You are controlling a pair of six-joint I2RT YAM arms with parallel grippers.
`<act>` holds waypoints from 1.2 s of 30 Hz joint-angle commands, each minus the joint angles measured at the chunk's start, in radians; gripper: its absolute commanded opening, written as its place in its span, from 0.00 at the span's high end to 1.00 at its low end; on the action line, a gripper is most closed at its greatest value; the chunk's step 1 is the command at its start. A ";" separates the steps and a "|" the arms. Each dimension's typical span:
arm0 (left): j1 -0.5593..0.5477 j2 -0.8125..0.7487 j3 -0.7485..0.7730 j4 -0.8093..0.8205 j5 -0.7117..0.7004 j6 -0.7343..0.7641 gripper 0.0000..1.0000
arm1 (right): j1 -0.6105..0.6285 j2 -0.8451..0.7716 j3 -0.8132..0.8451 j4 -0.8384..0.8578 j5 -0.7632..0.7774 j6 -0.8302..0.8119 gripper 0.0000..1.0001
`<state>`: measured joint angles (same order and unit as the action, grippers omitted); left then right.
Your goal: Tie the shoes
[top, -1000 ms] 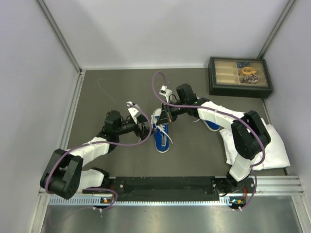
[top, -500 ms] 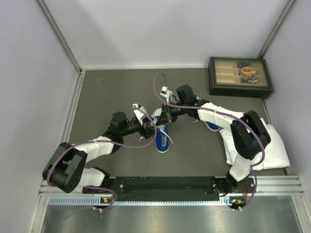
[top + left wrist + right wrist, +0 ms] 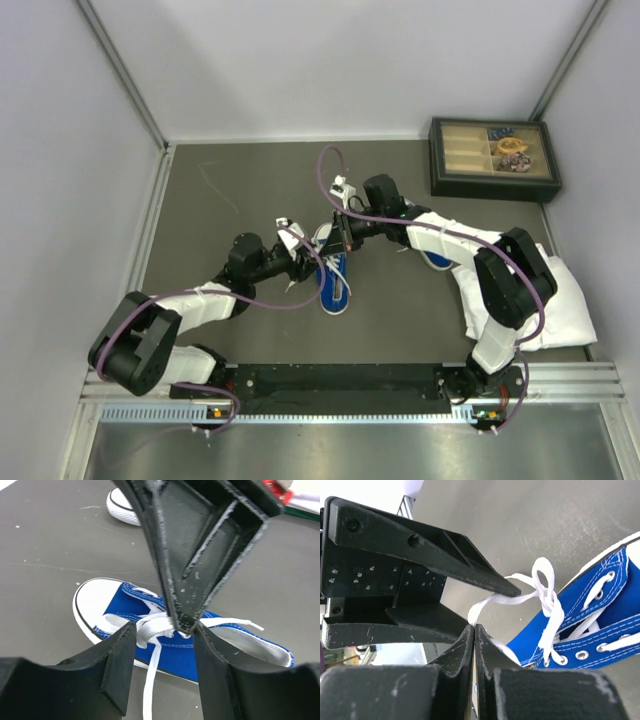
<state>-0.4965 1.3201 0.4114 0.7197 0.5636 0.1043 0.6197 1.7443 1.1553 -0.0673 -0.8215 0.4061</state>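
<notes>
Mid-tabletop [image 3: 230, 200], between the two arms: one blue shoe [image 3: 336, 290], white-soled, flat on its sole. Second shoe [image 3: 437, 259] off to the right of it, mostly hidden under the right arm, only a blue sliver showing from above (and a white toe cap in the left wrist view).

Left fingers [image 3: 306, 262] reaching in from the left, just beside the laced part of the shoe. Spread apart, gripping nothing, with a loop of white lace [image 3: 152, 630] lying in the gap between them.

Right fingers [image 3: 340, 248] coming down onto the same spot from the far side. Pressed tight together with no gap visible, a strand of the lace drawn from the eyelets up to their tip and pinched there. That tip poking into the open gap of the left fingers.

Small loop standing up in the lace above the eyelets (right wrist view). More lace trailing loose over the sole toward the tabletop.

Near the right edge of the tabletop, beneath the right arm: folded white cloth [image 3: 565, 300]. In the far right corner: dark compartmented box [image 3: 494, 190], small items in its right-hand compartments.
</notes>
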 commanded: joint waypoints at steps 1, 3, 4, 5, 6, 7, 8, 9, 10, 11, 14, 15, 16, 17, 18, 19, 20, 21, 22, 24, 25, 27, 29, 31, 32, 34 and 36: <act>-0.004 0.014 -0.003 0.081 -0.050 -0.012 0.48 | 0.011 -0.005 -0.016 0.058 -0.022 0.048 1.00; -0.005 0.019 -0.002 0.083 -0.053 -0.023 0.50 | 0.011 -0.008 -0.023 0.060 -0.018 0.068 1.00; -0.005 0.021 0.000 0.084 -0.051 -0.026 0.51 | 0.011 -0.011 -0.031 0.087 -0.012 0.076 1.00; -0.005 0.021 0.001 0.084 -0.053 -0.040 0.51 | 0.011 -0.011 -0.034 0.093 -0.008 0.083 1.00; -0.005 0.022 0.003 0.084 -0.054 -0.043 0.50 | 0.011 -0.011 -0.042 0.104 -0.005 0.106 1.00; -0.005 0.022 0.003 0.087 -0.054 -0.044 0.47 | 0.011 -0.012 -0.048 0.115 -0.002 0.118 1.00; -0.005 0.022 0.003 0.089 -0.054 -0.054 0.43 | 0.011 -0.014 -0.052 0.124 0.004 0.144 1.00; -0.005 0.022 0.004 0.090 -0.057 -0.057 0.40 | 0.011 -0.014 -0.061 0.141 0.010 0.157 1.00; -0.007 0.022 0.004 0.090 -0.060 -0.063 0.36 | 0.009 -0.012 -0.066 0.147 0.015 0.168 1.00; -0.007 0.022 0.004 0.090 -0.059 -0.064 0.36 | 0.011 -0.014 -0.069 0.156 0.021 0.192 1.00; -0.007 0.019 0.006 0.086 -0.065 -0.069 0.40 | 0.009 -0.012 -0.085 0.191 0.028 0.247 1.00; -0.007 0.019 0.004 0.084 -0.067 -0.071 0.42 | 0.009 -0.011 -0.092 0.199 0.030 0.260 1.00; -0.005 0.016 0.004 0.083 -0.068 -0.071 0.44 | 0.009 -0.011 -0.097 0.214 0.031 0.273 1.00; -0.007 0.016 0.003 0.080 -0.070 -0.066 0.48 | 0.008 -0.011 -0.098 0.219 0.032 0.296 1.00; -0.007 0.014 0.001 0.078 -0.070 -0.066 0.52 | 0.005 -0.009 -0.104 0.224 0.032 0.306 1.00; -0.007 0.011 -0.002 0.075 -0.071 -0.066 0.54 | 0.002 -0.008 -0.108 0.234 0.032 0.319 1.00; -0.005 0.010 -0.003 0.073 -0.074 -0.063 0.56 | -0.001 -0.009 -0.111 0.241 0.030 0.339 1.00; -0.007 0.010 -0.005 0.067 -0.076 -0.060 0.59 | -0.008 -0.009 -0.117 0.242 0.030 0.347 1.00; -0.007 0.007 -0.008 0.064 -0.077 -0.057 0.60 | -0.009 -0.009 -0.118 0.242 0.031 0.353 1.00; -0.007 0.007 -0.013 0.058 -0.073 -0.048 0.62 | -0.015 -0.012 -0.126 0.245 0.030 0.364 1.00; -0.007 0.005 -0.014 0.055 -0.071 -0.043 0.64 | -0.017 -0.012 -0.131 0.245 0.028 0.369 1.00; -0.005 0.005 -0.016 0.049 -0.067 -0.037 0.70 | -0.023 -0.009 -0.141 0.264 0.022 0.393 1.00; -0.005 0.007 -0.014 0.046 -0.064 -0.029 0.76 | -0.026 -0.011 -0.149 0.279 0.015 0.411 1.00; -0.005 0.007 -0.013 0.041 -0.059 -0.025 0.83 | -0.025 -0.012 -0.151 0.281 0.013 0.419 1.00; -0.005 0.007 -0.013 0.038 -0.057 -0.023 0.85 | -0.026 -0.012 -0.152 0.287 0.013 0.424 1.00; -0.005 0.005 -0.011 0.032 -0.059 -0.015 0.93 | -0.029 -0.012 -0.152 0.287 0.010 0.425 1.00; -0.005 0.005 -0.011 0.027 -0.054 -0.011 0.96 | -0.031 -0.015 -0.157 0.293 0.007 0.430 1.00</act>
<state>-0.5106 1.3399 0.4019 0.7254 0.5350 0.0628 0.5938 1.7447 1.0084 0.2001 -0.7650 0.8104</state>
